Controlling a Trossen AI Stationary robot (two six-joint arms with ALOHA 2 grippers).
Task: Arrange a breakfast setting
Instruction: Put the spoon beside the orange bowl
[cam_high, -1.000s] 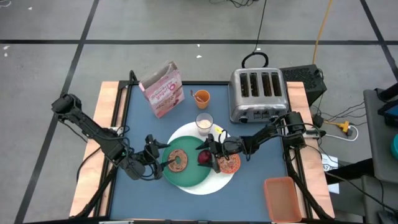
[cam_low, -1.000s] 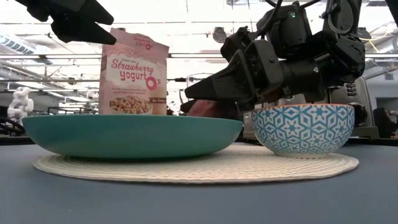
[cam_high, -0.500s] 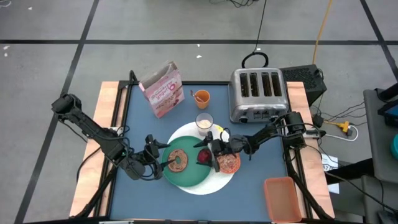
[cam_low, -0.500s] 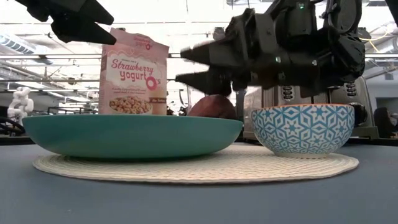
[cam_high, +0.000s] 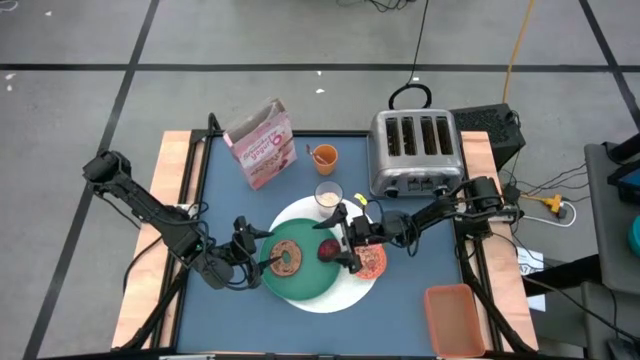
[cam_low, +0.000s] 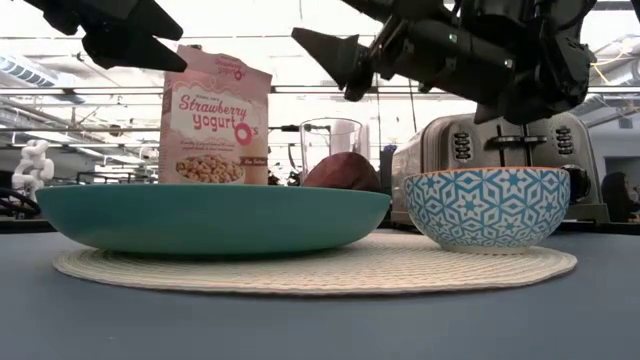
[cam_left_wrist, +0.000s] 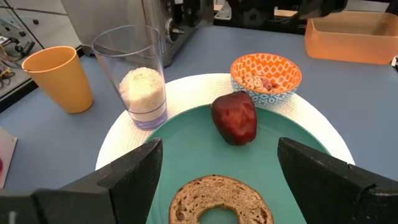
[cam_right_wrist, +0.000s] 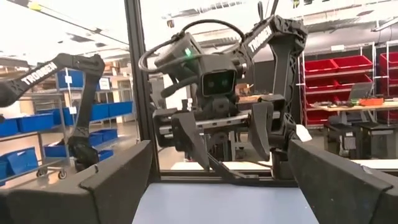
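Observation:
The green plate (cam_high: 300, 275) lies on the white round mat (cam_high: 345, 292). On it lie the bagel (cam_high: 287, 258) and the dark red fruit (cam_high: 327, 250). The orange patterned bowl (cam_high: 368, 262) stands on the mat beside the plate. The milk glass (cam_high: 328, 196) stands at the mat's far edge, with the orange cup (cam_high: 323, 156) and pink cereal box (cam_high: 262, 145) behind. My right gripper (cam_high: 341, 243) is open, raised above the fruit (cam_low: 340, 172). My left gripper (cam_high: 262, 258) is open at the plate's left side, above the bagel (cam_left_wrist: 221, 199). I cannot make out the spoon.
The silver toaster (cam_high: 413, 152) stands at the far right. The orange bin (cam_high: 455, 318) sits at the near right corner. Bare blue table shows along the left side and in front of the mat (cam_low: 300, 268).
My right gripper has risen from beside the fruit and tipped up to level, ending open above it. The fruit stays on the plate. My left arm has kept still.

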